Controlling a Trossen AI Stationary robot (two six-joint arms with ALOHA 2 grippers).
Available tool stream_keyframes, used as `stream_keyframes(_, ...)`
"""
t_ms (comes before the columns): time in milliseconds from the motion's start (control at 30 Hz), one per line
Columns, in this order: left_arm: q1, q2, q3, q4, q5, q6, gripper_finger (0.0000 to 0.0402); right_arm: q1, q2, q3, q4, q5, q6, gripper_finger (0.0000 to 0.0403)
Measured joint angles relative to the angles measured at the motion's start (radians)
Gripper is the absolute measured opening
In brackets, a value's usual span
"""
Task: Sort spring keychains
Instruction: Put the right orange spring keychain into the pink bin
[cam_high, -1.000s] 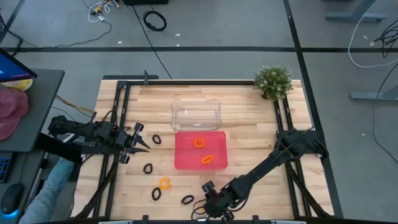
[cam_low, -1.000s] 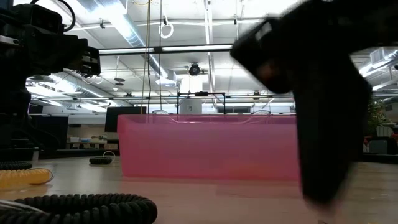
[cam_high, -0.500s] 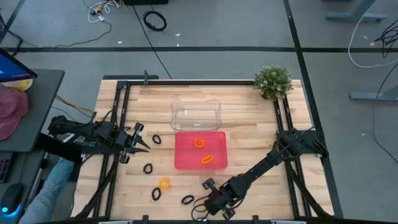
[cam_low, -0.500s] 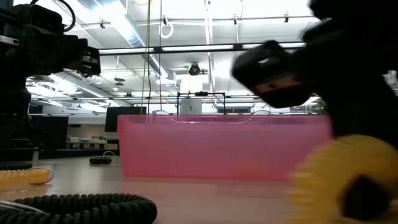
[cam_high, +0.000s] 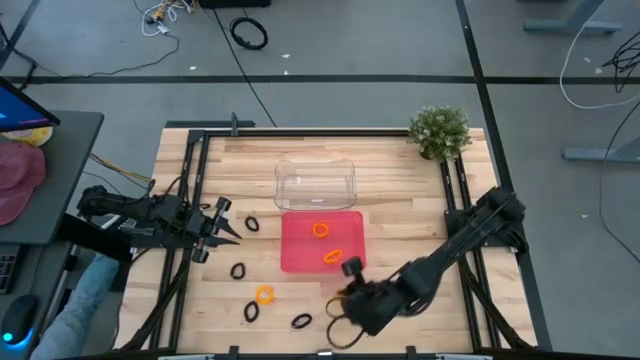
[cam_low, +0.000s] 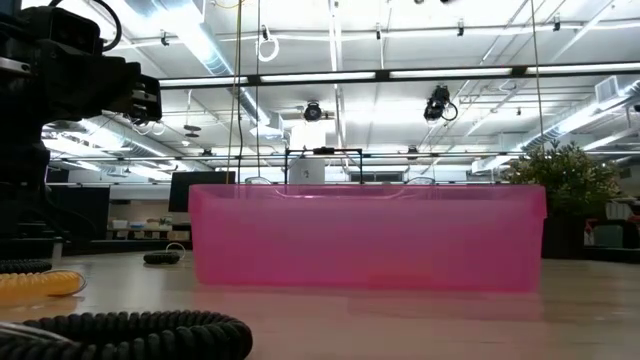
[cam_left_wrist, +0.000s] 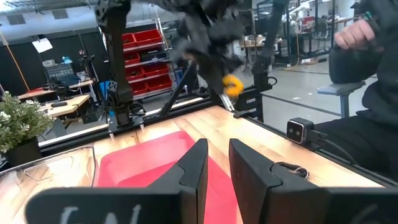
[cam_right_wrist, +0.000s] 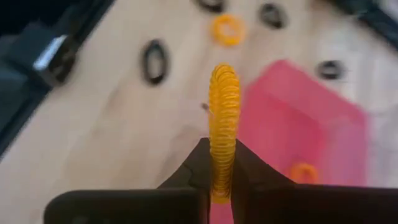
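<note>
My right gripper hangs above the table just in front of the red tray, shut on an orange spring keychain. Two orange keychains lie in the tray. Another orange one lies flat on the table, with black ones around it. My left gripper waits at the table's left, open, with nothing between its fingers. My right gripper pinches the orange keychain's coil between its two fingers, at one end of the loop. The rest of the loop sticks out past the fingertips, seen edge-on. The keychain is lifted clear of the table.
A clear plastic container stands beyond the tray. A potted plant is at the far right corner. In the low view a black keychain lies close, with an orange one behind it. A person sits at the near side of the table.
My right gripper has taken an orange keychain from the table near its near edge. It has risen with it and gone toward the red tray, leaving the low view.
</note>
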Motion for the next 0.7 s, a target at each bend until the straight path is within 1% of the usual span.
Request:
stream_keyframes(100, 0.000, 0.000, 0.000, 0.000, 0.000, 0.000, 0.0069, -0.013, -0.089, -0.032, -0.005, 0.083, 0.020, 0.0019)
stream_keyframes(167, 0.000, 0.000, 0.000, 0.002, 0.000, 0.000, 0.0069, -0.022, -0.166, -0.076, 0.033, 0.167, 0.041, 0.0019)
stream_keyframes(233, 0.000, 0.000, 0.000, -0.001, 0.000, 0.000, 0.0069, -0.040, -0.255, -0.160, 0.144, 0.252, 0.048, 0.0019)
stream_keyframes(300, 0.000, 0.000, 0.000, 0.002, 0.000, 0.000, 0.0069, -0.064, -0.353, -0.292, 0.352, 0.282, 0.027, 0.0021)
stream_keyframes(333, 0.000, 0.000, 0.000, 0.000, 0.000, 0.000, 0.0069, -0.079, -0.402, -0.376, 0.505, 0.275, 0.004, 0.0022)
stream_keyframes(367, 0.000, 0.000, 0.000, 0.000, 0.000, 0.000, 0.0069, -0.099, -0.446, -0.464, 0.673, 0.243, -0.019, 0.0023)
stream_keyframes(433, 0.000, 0.000, 0.000, 0.002, 0.000, 0.000, 0.0069, -0.147, -0.509, -0.647, 1.011, 0.130, -0.031, 0.0023)
stream_keyframes(467, 0.000, 0.000, 0.000, 0.001, 0.000, 0.000, 0.0069, -0.173, -0.524, -0.725, 1.155, 0.059, -0.017, 0.0022)
stream_keyframes(500, 0.000, 0.000, 0.000, 0.001, 0.000, 0.000, 0.0069, -0.198, -0.532, -0.792, 1.261, -0.002, 0.005, 0.0021)
stream_keyframes(533, 0.000, 0.000, 0.000, 0.002, 0.000, 0.000, 0.0069, -0.216, -0.535, -0.846, 1.339, -0.038, 0.025, 0.0020)
stream_keyframes(600, 0.000, 0.000, 0.000, 0.001, 0.000, 0.000, 0.0069, -0.242, -0.542, -0.912, 1.431, -0.061, 0.050, 0.0020)
stream_keyframes(700, 0.000, 0.000, 0.000, 0.000, 0.000, 0.000, 0.0069, -0.263, -0.544, -0.948, 1.466, -0.073, 0.071, 0.0022)
